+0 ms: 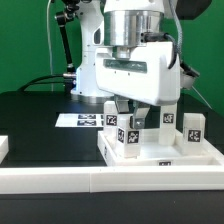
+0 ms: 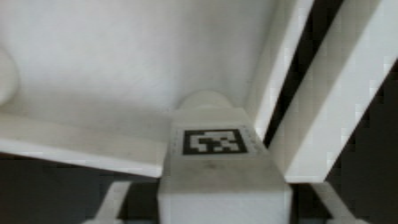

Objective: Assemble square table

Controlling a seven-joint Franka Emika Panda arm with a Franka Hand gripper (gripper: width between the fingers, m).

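Note:
The square table's white slab (image 1: 185,152) lies at the exterior view's right, against the front rail. Three white tagged legs stand around it: one at the back left (image 1: 111,118), one in the middle (image 1: 168,116) and one at the right (image 1: 194,126). My gripper (image 1: 127,116) hangs over the slab's near-left corner, shut on a fourth leg (image 1: 131,140), which it holds upright. In the wrist view this leg (image 2: 217,140) runs between my fingers with its tag showing. Its far tip lies over the white slab (image 2: 89,100). My gripper (image 2: 217,205) shows only as finger edges on each side.
A long white rail (image 1: 60,182) runs along the table's front edge. The marker board (image 1: 78,120) lies flat on the black table, left of the slab. A small white block (image 1: 3,148) sits at the far left edge. The arm's white base (image 1: 90,75) stands behind.

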